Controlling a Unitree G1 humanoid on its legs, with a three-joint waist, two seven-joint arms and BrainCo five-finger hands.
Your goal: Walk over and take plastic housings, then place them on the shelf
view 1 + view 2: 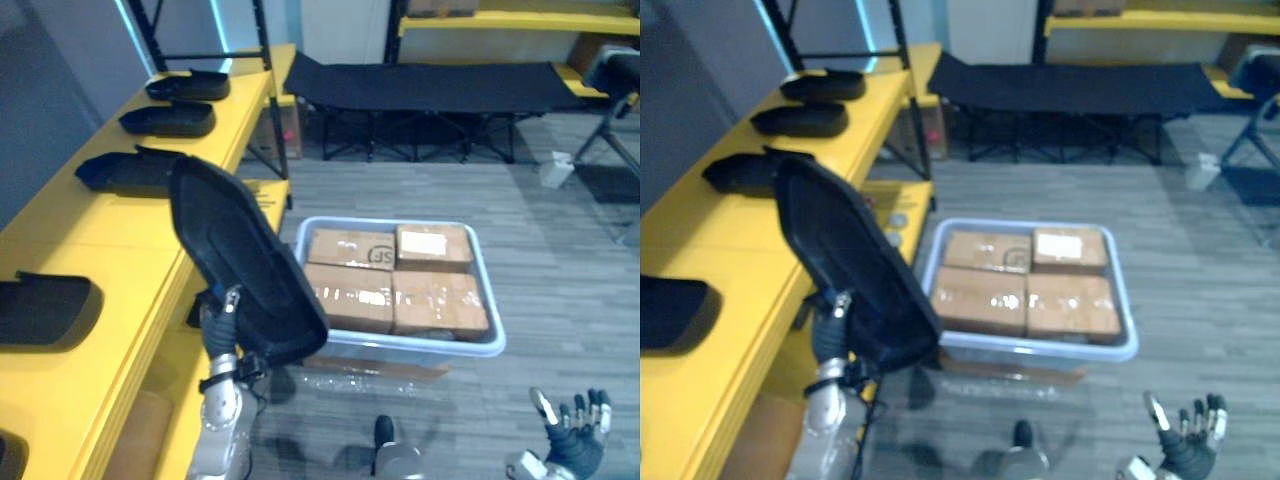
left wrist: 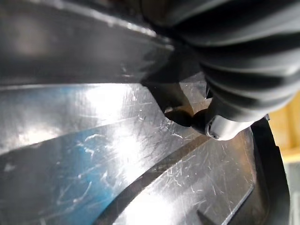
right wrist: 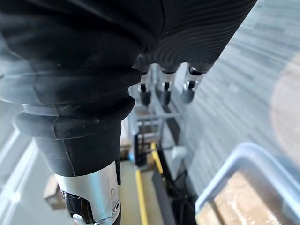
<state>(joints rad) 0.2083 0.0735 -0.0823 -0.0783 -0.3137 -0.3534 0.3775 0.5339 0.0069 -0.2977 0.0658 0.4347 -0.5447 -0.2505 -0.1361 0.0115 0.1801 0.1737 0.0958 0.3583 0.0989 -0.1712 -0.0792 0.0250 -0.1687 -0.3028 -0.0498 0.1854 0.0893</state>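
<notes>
Note the left robot hand [image 1: 222, 318] clasped on the lower end of a plastic housing [image 1: 240, 260]. It holds the housing upright beside the yellow shelf [image 1: 100, 232], probably to clear the edge before laying it among the other housings [image 1: 168, 120]. The housing is black, elongated and glossy, scuffed inside. The right robot hand [image 1: 572, 428] hangs spread and empty.

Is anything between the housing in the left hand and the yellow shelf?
Nothing visible does. The housing, gripped in the left hand, stands beside the shelf, where a bare stretch lies between two laid housings.
</notes>
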